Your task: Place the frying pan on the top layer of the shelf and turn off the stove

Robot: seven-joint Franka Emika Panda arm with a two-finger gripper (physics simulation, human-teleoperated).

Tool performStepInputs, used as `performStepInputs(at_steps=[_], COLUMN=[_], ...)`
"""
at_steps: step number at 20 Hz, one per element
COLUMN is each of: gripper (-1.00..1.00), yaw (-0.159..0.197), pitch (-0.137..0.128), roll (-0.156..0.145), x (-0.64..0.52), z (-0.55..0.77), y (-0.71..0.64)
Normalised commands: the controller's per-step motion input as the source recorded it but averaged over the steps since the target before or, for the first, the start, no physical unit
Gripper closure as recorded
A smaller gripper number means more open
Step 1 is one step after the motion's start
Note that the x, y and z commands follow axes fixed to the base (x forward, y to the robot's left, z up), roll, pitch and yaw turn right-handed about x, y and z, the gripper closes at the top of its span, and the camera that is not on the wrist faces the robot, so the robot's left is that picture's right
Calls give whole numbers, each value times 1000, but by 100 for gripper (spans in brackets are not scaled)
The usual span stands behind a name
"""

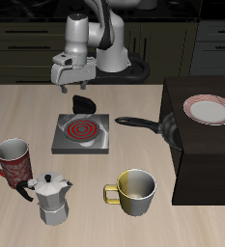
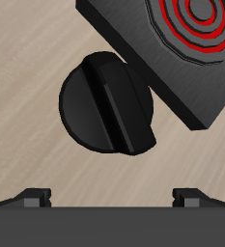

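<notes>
Fingertips of the pincer point(image 2: 112, 196), held apart and empty, are seen just above the stove's black knob point(image 2: 109, 104), a rigid ridged dial best pinched across its raised bar, while the frying pan point(image 1: 160, 126) is partly inside the shelf point(image 1: 206, 174).

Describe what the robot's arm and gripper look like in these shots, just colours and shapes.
The arm is built of rounded, glossy white-grey segments with darker bands at the joints. It ends in a wide, blocky light-grey hand. The gripper has two short dark fingers; in the wrist view the fingertips show as small black squared pads. No cables or markings can be made out.
</notes>
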Motion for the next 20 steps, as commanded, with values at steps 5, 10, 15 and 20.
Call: performStepInputs(at_steps=[5, 10, 15, 20], gripper=[-100, -100, -100, -100], yaw=[-239, 28, -17, 48], pitch=[-116, -58, -6, 25], roll=[-84, -60, -51, 3], x=[-211, -163, 199, 200], z=[410, 422, 36, -108], y=[-213, -410, -477, -80])
